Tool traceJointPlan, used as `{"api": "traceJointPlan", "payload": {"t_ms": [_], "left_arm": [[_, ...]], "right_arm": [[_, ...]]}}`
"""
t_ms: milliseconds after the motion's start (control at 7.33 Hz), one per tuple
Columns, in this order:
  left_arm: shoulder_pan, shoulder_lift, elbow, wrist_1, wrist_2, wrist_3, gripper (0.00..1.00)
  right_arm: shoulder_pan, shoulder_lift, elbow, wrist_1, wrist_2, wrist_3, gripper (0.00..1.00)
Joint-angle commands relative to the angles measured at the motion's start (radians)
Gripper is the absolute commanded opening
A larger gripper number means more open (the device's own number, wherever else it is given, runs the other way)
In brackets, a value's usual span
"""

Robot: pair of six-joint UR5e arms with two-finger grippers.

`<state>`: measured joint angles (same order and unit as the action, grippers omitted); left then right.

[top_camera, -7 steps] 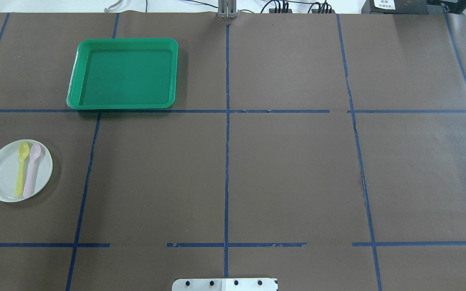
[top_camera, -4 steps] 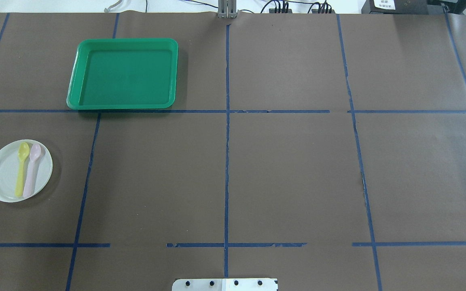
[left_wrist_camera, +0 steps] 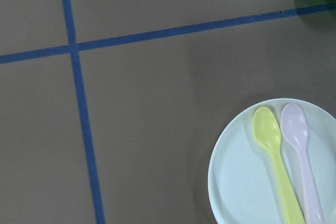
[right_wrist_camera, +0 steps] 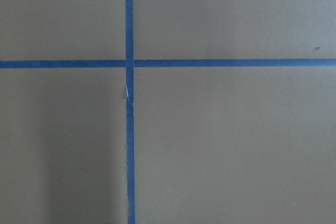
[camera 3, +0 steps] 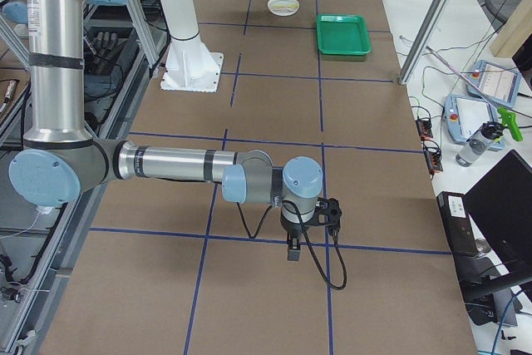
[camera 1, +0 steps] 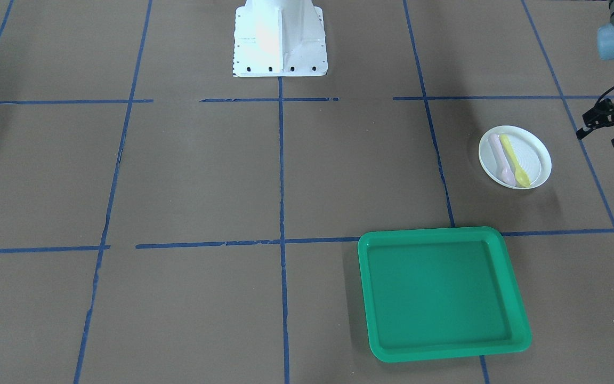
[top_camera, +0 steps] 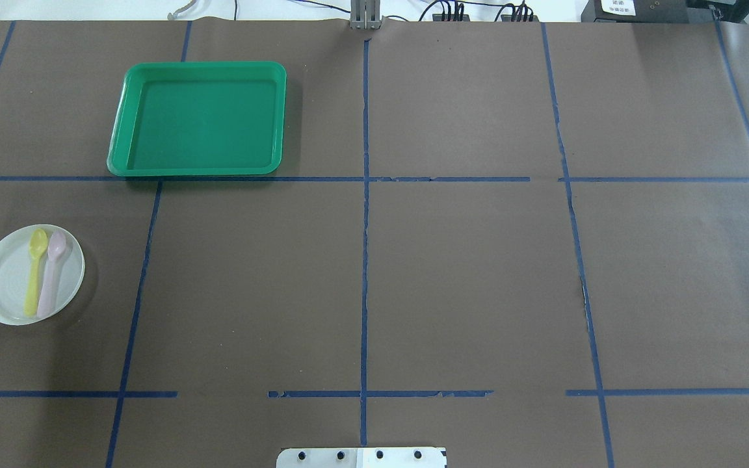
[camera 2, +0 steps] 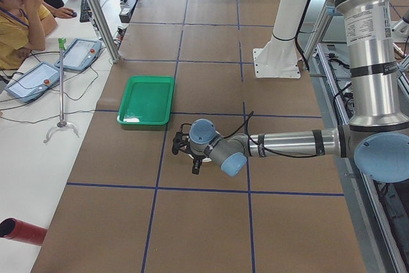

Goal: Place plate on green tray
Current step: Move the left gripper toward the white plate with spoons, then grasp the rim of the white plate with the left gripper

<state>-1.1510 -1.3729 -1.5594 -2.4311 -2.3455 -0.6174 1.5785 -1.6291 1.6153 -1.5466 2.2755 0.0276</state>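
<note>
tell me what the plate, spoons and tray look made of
The plate looks like smooth pale plastic or melamine, faintly shiny; ceramic is possible. The yellow spoon and pink spoon look like thin matte pastel plastic, each one piece. The tray looks like slightly glossy moulded green plastic, with rounded corners and a raised rim.

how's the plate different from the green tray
The plate is round and pale white; the green tray is rectangular with rounded corners and a raised rim.
The plate is much smaller than the green tray.
The plate carries a yellow spoon and a pink spoon side by side; the green tray is empty.
Both lie flat on the table, on the robot's left side, apart from each other.
</note>
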Motion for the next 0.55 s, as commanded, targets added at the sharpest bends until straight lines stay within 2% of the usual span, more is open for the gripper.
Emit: {"api": "traceJointPlan", "payload": {"t_ms": [0, 273, 409], "left_arm": [[0.118, -0.005, 0.035, -0.097, 0.096, -0.168, 1.0], [0.146, -0.02, 0.07, -0.095, 0.13, -0.171, 0.98], [0.149, -0.029, 0.082, -0.094, 0.129, -0.173, 0.85]], "right_arm": [[0.0, 0.0, 0.0, 0.0, -0.001, 0.0, 1.0], [0.0, 0.0, 0.0, 0.0, -0.001, 0.0, 1.0], [0.0, 0.0, 0.0, 0.0, -0.001, 0.0, 1.0]]}}
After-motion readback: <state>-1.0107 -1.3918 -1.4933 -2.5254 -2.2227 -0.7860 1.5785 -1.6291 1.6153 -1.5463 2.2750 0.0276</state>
